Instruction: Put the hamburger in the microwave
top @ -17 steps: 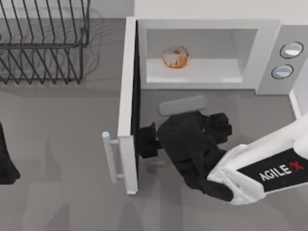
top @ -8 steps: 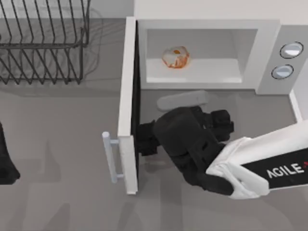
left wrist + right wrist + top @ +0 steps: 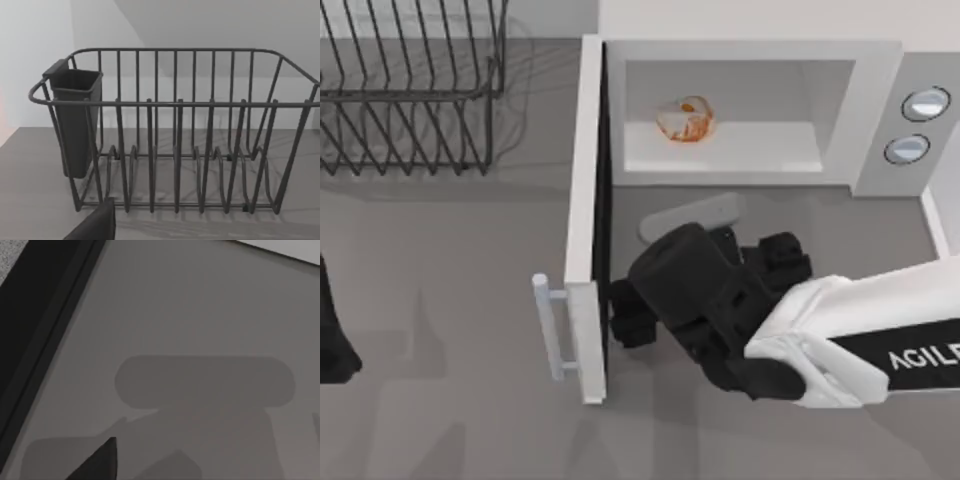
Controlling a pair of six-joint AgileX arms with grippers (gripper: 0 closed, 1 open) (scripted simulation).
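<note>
The hamburger point(image 3: 686, 119), a small glossy whitish lump with orange patches, lies on the floor of the microwave point(image 3: 750, 60) cavity, left of its middle. The microwave door point(image 3: 586, 220) stands swung wide open toward the table's front, its grey bar handle point(image 3: 548, 325) on the outer side. My right gripper point(image 3: 625, 318) hangs low in front of the cavity, close against the door's dark inner face near its free end, open and holding nothing. One dark fingertip point(image 3: 102, 460) shows over grey table in the right wrist view. My left gripper point(image 3: 328, 345) is parked at the left edge, open.
A black wire rack point(image 3: 410, 90) stands at the back left, with a dark cup holder point(image 3: 75, 120) on its side in the left wrist view. Two round dials point(image 3: 917, 125) sit on the microwave's right panel. Bare grey table point(image 3: 450, 400) stretches left of the door.
My right arm's wrist has swung left and toward the table's front, bringing the gripper further along the door's inner face. Door and hamburger have not moved.
</note>
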